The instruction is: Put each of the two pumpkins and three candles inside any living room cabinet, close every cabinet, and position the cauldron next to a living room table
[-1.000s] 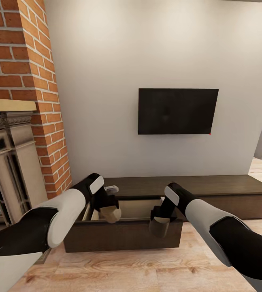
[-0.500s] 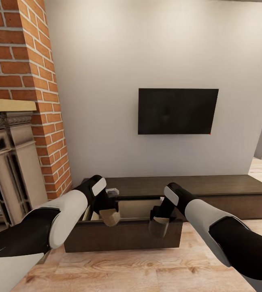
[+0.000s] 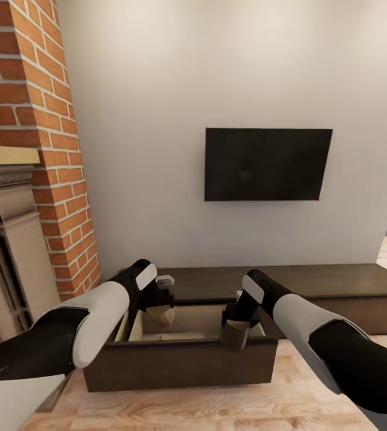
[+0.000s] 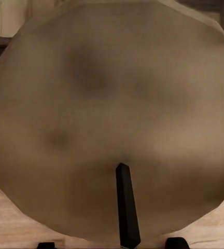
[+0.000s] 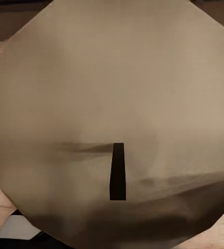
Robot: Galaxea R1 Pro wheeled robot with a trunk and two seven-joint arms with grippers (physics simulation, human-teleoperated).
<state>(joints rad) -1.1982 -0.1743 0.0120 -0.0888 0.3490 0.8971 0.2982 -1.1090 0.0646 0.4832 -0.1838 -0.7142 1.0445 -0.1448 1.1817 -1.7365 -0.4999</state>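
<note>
Left gripper (image 3: 159, 310) clamps a candle (image 3: 161, 315) above the open cabinet (image 3: 181, 362) drawer. Right gripper (image 3: 236, 329) clamps a second candle (image 3: 235, 335) at the drawer's front edge.

Both my arms reach forward and angle downward. My left gripper (image 3: 159, 313) clamps a candle (image 3: 162, 316). My right gripper (image 3: 236, 333) clamps another candle (image 3: 235, 336).
</note>
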